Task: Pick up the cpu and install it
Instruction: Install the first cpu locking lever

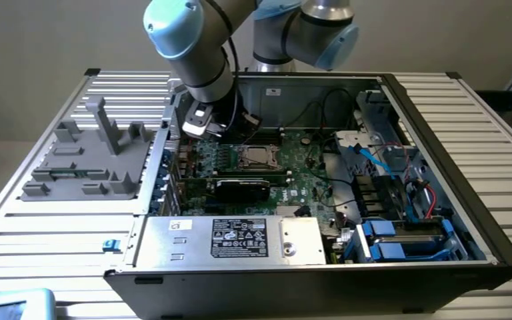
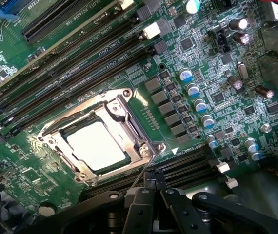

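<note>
The cpu point(image 2: 97, 145) lies flat in its socket on the green motherboard point(image 2: 202, 73), its silver-grey top showing inside the metal socket frame point(image 2: 124, 105). In the exterior view the cpu point(image 1: 256, 155) sits mid-board inside the open computer case point(image 1: 452, 133). My gripper point(image 2: 153, 179) is shut with nothing visible between its black fingers, its tips just off the socket's corner beside the thin wire lever point(image 2: 146, 165). The exterior view has the gripper point(image 1: 205, 128) hanging low over the board, toward that view's left of the socket.
Long black memory slots point(image 2: 80, 63) run beside the socket, and small capacitors point(image 2: 197, 105) stand on its other side. A black graphics card point(image 1: 243, 187) and the silver power supply point(image 1: 234, 239) lie nearer the case front. A grey fixture point(image 1: 91, 163) stands outside the case.
</note>
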You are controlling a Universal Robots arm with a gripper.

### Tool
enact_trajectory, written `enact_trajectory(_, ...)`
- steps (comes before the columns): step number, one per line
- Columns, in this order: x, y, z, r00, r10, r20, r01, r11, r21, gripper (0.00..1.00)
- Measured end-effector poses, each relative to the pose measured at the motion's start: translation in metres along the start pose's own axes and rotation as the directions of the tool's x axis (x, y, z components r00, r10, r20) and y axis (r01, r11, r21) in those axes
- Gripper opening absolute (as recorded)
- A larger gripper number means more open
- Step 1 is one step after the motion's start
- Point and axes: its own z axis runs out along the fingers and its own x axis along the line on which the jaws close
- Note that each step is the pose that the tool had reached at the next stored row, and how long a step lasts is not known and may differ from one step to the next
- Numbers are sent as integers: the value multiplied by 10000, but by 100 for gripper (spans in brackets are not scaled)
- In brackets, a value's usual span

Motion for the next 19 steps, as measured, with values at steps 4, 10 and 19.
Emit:
enact_trajectory(4,-1,7,17,10000,-29,-70,29,10000,47,11)
enact_trajectory(10,-8,13,39,10000,-27,-71,28,10000,44,11)
enact_trajectory(19,11,8,58,10000,-27,-72,27,10000,46,11)
